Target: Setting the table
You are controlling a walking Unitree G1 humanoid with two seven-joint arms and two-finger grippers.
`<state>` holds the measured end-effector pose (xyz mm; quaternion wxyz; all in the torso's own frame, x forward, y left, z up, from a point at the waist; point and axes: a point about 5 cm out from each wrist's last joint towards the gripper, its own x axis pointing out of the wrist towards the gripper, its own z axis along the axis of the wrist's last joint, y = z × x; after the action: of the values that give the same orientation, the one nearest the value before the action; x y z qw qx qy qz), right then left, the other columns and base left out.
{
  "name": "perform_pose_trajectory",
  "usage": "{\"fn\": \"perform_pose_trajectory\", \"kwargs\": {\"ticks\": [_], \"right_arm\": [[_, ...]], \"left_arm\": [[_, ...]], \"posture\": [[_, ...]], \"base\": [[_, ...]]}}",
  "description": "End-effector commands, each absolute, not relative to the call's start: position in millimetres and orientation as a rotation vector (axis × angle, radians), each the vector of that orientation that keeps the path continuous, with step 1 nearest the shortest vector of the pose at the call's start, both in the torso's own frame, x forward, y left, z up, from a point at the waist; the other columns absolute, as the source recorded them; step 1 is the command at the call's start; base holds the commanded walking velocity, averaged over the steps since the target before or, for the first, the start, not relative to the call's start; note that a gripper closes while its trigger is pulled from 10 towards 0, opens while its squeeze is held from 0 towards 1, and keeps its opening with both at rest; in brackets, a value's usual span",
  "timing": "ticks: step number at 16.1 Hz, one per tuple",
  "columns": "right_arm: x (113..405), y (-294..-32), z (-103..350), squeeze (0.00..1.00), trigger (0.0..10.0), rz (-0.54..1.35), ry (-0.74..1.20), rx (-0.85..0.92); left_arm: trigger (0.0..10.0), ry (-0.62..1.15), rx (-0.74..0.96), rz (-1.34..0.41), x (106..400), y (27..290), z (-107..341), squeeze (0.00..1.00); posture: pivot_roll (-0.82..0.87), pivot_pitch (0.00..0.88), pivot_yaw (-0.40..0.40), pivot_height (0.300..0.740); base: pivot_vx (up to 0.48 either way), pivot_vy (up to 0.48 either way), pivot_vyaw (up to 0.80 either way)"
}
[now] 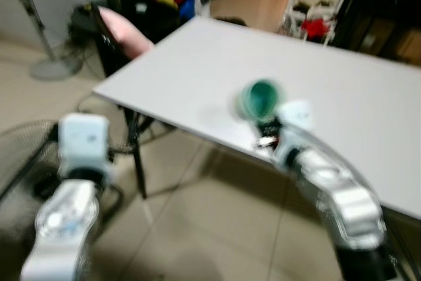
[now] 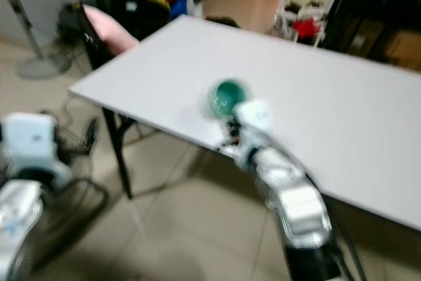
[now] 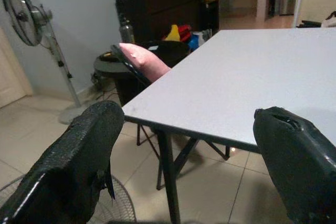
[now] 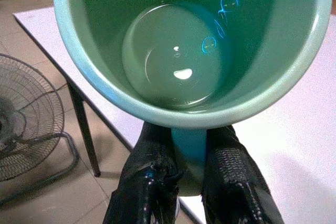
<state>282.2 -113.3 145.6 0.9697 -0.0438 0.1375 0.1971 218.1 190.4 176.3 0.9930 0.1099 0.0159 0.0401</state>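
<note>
Two arms reach toward a white table (image 1: 197, 70). Head views, both blurred: right gripper (image 1: 266, 133) sits at the table's near edge w/ a green cup (image 1: 258, 98) over the tabletop, just inside that edge. Left arm is off the table over tiled floor, near a floor fan (image 1: 26, 149). Behind the table's far corner: a black chair w/ a pink cushion (image 1: 125, 31), a standing fan's base (image 1: 56, 67), dark shelves w/ red, yellow, blue items. Cables lie under the table.

Left wrist view: left gripper (image 3: 189, 171) w/ fingers (image 3: 79, 161) spread wide, nothing between them. Table edge and its black folding legs (image 3: 168, 177) ahead; standing fan (image 3: 23, 11) shown full height.

Right wrist view: fingers (image 4: 149, 177) clamp the green cup's handle; cup interior looks empty, faint blue print on its inner wall.
</note>
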Motion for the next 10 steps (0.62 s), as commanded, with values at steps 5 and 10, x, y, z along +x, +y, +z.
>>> {"fn": "perform_pose_trajectory", "kwargs": {"ticks": [5, 10], "right_arm": [[290.5, -124.6, 152.5, 0.0, 10.0, 0.358, 0.271, -0.103], [300.3, -129.3, 153.5, 0.0, 10.0, 0.326, 0.293, -0.132]], "left_arm": [[10.0, 0.022, 0.219, 0.037, 220.4, 182.2, 176.6, 0.0], [10.0, 0.025, 0.22, 0.018, 223.2, 178.6, 173.6, 0.0]], "posture": [[-0.06, 0.0, -0.032, 0.74], [-0.06, 0.0, -0.027, 0.74]], "base": [[0.414, 0.0, 0.0], [0.413, 0.0, 0.0]]}}
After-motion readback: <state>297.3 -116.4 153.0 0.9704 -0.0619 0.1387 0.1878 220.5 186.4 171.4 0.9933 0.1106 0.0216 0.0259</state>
